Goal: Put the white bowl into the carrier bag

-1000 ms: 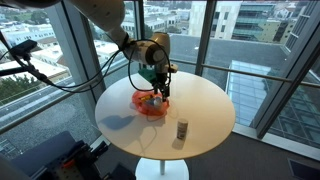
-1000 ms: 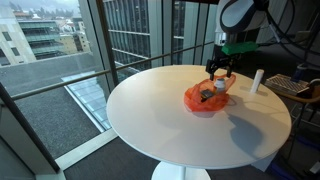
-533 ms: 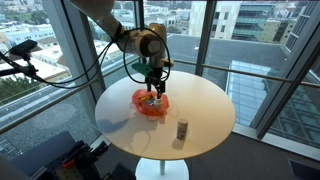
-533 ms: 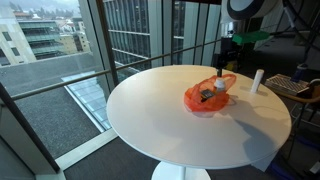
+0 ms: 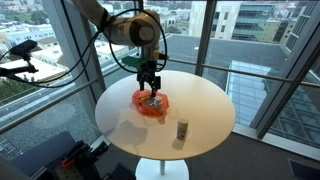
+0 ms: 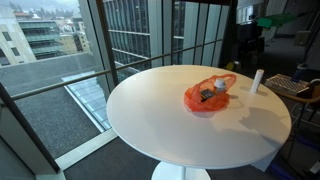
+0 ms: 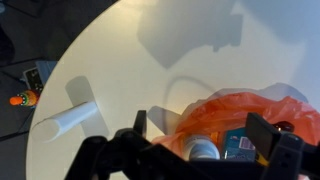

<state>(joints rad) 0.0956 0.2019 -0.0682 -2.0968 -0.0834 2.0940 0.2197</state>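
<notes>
Up from the orange bag [image 5: 151, 104] the gripper [image 5: 150, 86] had lifted, its jaws wide and empty. What looked like the white bowl [image 7: 203, 148] sat inside the bag. A finger snagging the limp plastic could have spilled it onto the bench [image 5: 205, 105].

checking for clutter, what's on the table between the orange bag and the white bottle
Nothing: only bare table lies between the orange bag and the white bottle, seen in an exterior view.

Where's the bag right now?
In an exterior view the bag lies just left of the table's centre, below the gripper, with the white bottle apart toward the near edge.
</notes>
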